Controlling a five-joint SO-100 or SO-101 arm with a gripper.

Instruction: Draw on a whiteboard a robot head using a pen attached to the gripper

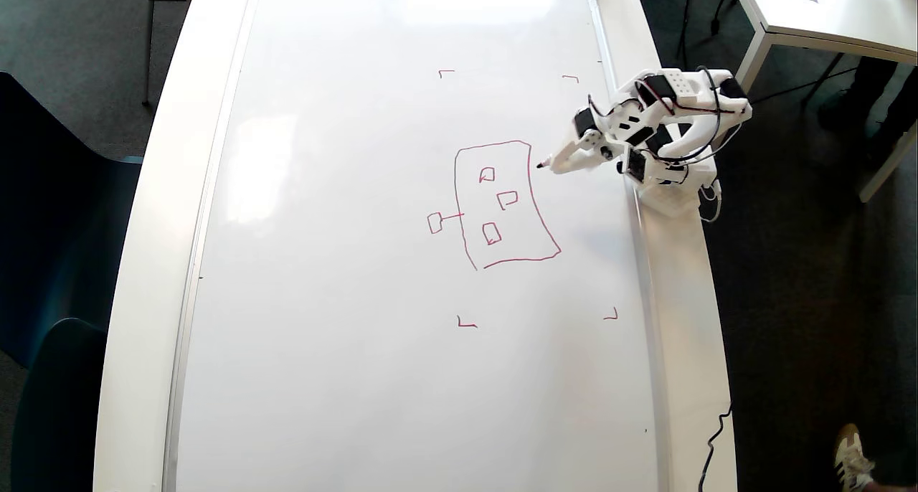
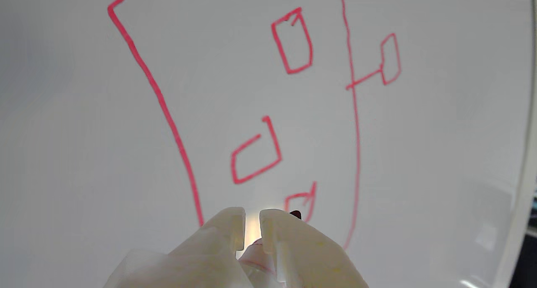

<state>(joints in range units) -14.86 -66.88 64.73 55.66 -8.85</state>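
The whiteboard [image 1: 344, 262] fills the overhead view, lying flat on a white table. The robot head [image 1: 502, 205] is drawn on it in red: a tall wobbly box holding three small squares, with a small stalked square on its left side. My gripper [image 1: 563, 163] reaches in from the right, shut on the pen [image 1: 543, 165]. The pen's dark tip sits just right of the box's upper right corner. In the wrist view the two white fingertips of the gripper [image 2: 251, 221] stand close together, the pen tip [image 2: 295, 214] peeks out beside them, and the robot head [image 2: 256, 153] spreads beyond. Whether the tip touches the whiteboard [image 2: 75, 153] cannot be told.
Small red corner marks [image 1: 446, 72] [image 1: 611, 316] frame the drawing area. The arm's base [image 1: 670, 187] stands on the table strip right of the board. A black cable [image 1: 717, 434] hangs at lower right. Another white table [image 1: 825, 11] is at top right and dark blue chairs [image 1: 57, 226] at left.
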